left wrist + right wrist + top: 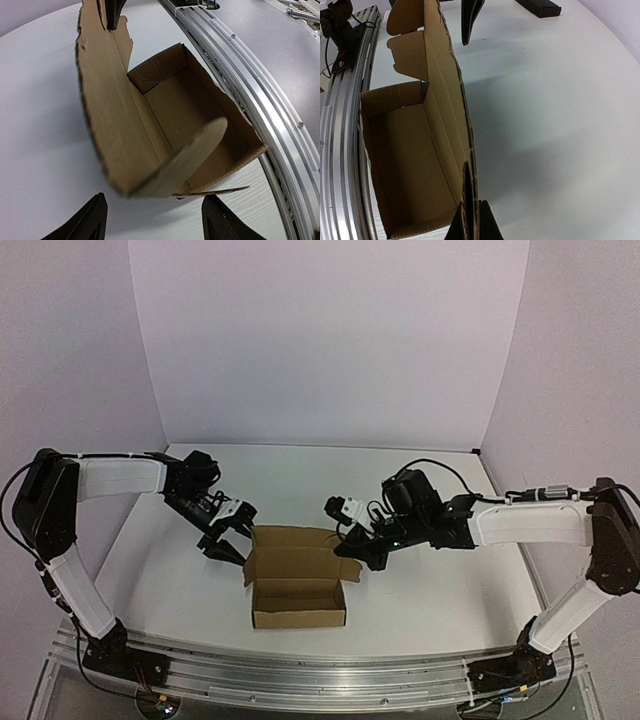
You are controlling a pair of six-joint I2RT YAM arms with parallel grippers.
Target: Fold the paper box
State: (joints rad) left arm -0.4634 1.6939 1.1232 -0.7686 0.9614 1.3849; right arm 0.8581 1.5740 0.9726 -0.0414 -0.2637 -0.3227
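While the right gripper [350,566] is clamped shut on the right end of the paper box [300,592] lid [296,556], the left gripper [228,548] sits spread open at the lid's left end, nothing between its fingers.

Box position: on the white table [450,590], centre, close to the metal rail [300,676] at the near edge, between the two arms. Tray part is formed, with four walls up and the open side facing up. Lid rises from the rear wall, roughly upright, leaning back a bit.

Right wrist view: both fingers of the right gripper [472,221] are pressed against the lid edge, cardboard sandwiched between them. Box [405,150] interior is visible to the left of the lid. Rounded tab [405,16] at the lid's far end, and one dark finger of the other arm hangs just past it. Black part of the left gripper shows at the top of the frame, well apart from the box.

Left wrist view: left gripper [155,222] fingers [85,220] wide apart at the bottom of the frame. Box [190,112] is just ahead, and the lid's rounded end tab [192,157] is folded in over the tray. Can't tell whether the fingers touch the cardboard.
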